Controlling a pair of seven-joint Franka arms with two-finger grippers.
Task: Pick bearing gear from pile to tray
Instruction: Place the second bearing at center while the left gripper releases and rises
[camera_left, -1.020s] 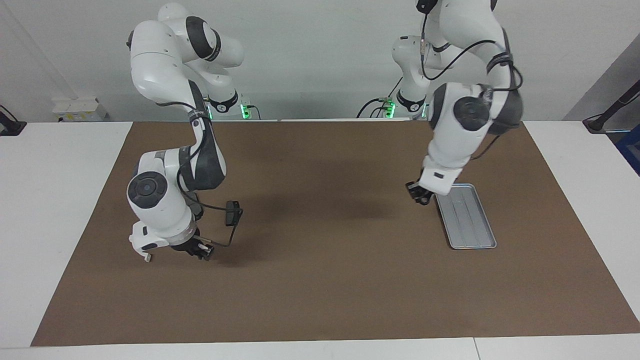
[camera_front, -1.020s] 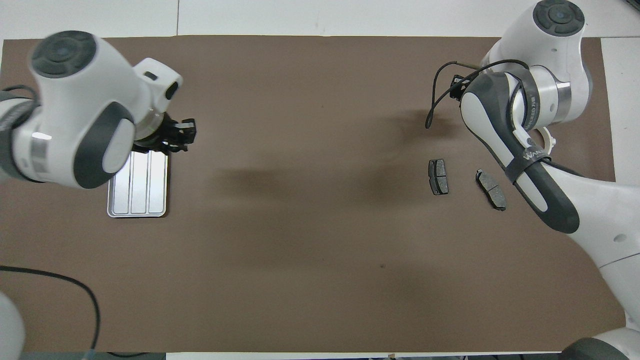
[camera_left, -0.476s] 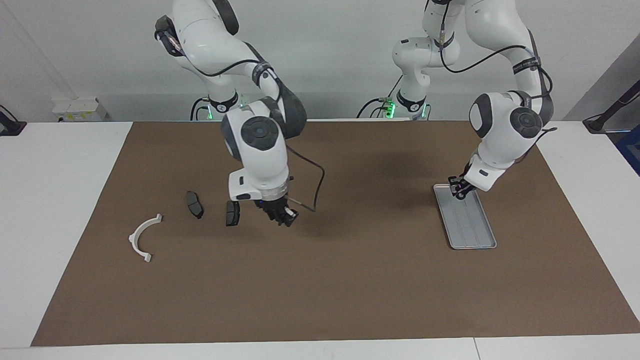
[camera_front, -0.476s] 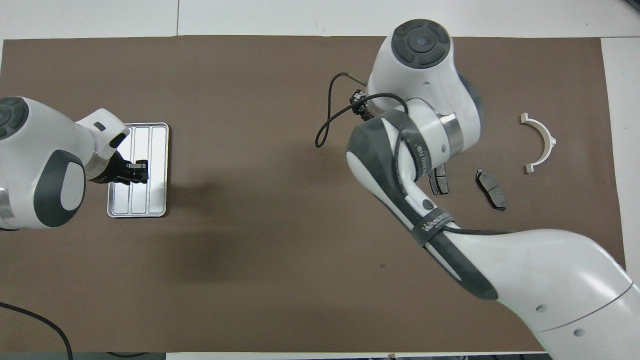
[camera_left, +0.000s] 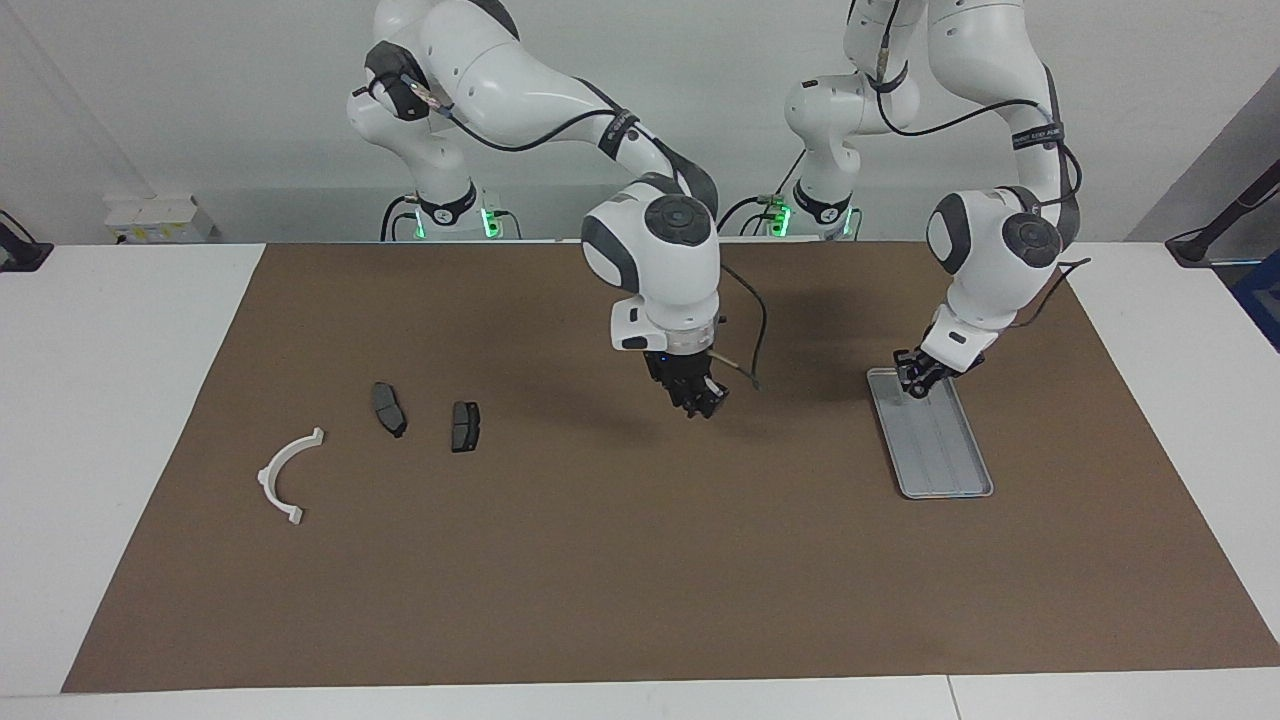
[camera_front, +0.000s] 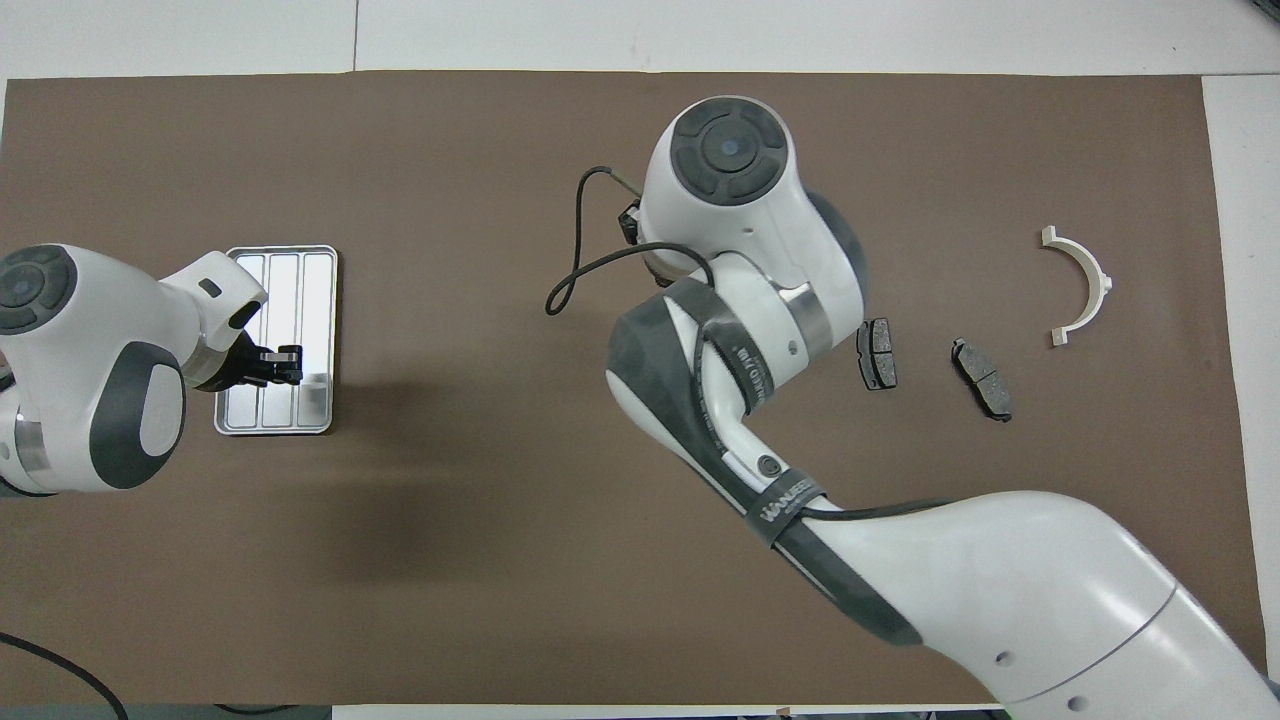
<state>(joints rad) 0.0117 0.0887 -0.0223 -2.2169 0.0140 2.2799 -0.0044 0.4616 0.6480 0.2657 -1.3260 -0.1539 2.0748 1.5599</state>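
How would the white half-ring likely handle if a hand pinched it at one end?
The white half-ring lies flat as a thin open arc, so it probably weighs little and won't roll. Pinched at one end, it may well swing or twist, since most of the arc hangs off to one side. Its smooth-looking band could slip; the small end tabs may help.

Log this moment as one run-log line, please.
left gripper: low over shallow silver-grey metal tray | right gripper: partly open, above brown mat mid-table | two dark grey brake pads, white plastic half-ring: on mat
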